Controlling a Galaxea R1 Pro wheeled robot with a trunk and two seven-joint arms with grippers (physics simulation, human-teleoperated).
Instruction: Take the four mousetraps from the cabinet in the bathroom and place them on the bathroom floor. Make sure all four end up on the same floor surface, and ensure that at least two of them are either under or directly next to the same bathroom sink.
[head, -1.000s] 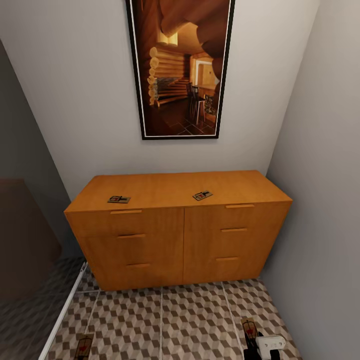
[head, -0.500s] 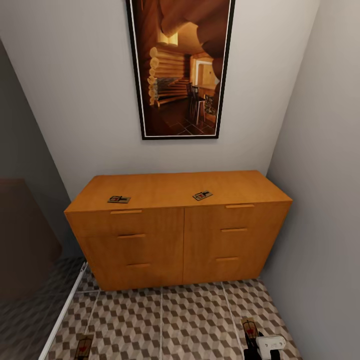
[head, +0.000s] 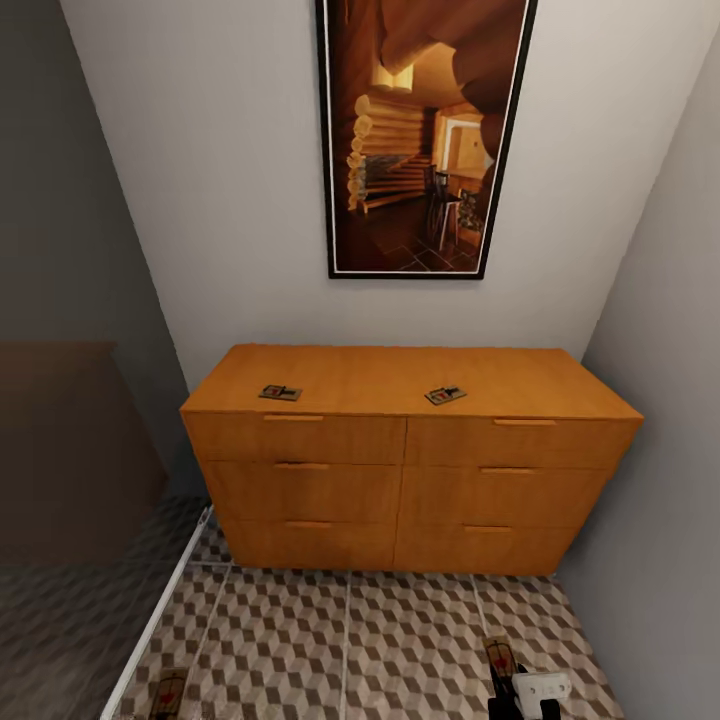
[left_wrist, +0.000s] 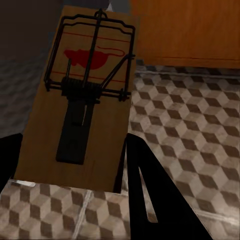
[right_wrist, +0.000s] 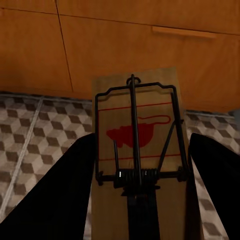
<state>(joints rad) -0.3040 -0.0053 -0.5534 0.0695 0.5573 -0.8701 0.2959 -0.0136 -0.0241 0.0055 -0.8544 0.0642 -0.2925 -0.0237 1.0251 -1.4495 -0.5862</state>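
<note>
The left gripper (left_wrist: 70, 185) has flat, matte black fingers (left_wrist: 150, 195), broad at the base and narrowing toward the tip. The right gripper (right_wrist: 140, 200) has the same plain black fingers (right_wrist: 60, 195). In the head view, a white rounded block with two small dark marks sits on black parts of the right gripper (head: 538, 688).

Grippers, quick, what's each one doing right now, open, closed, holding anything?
Left gripper: closed on a mousetrap.
Right gripper: closed on another mousetrap.
</note>
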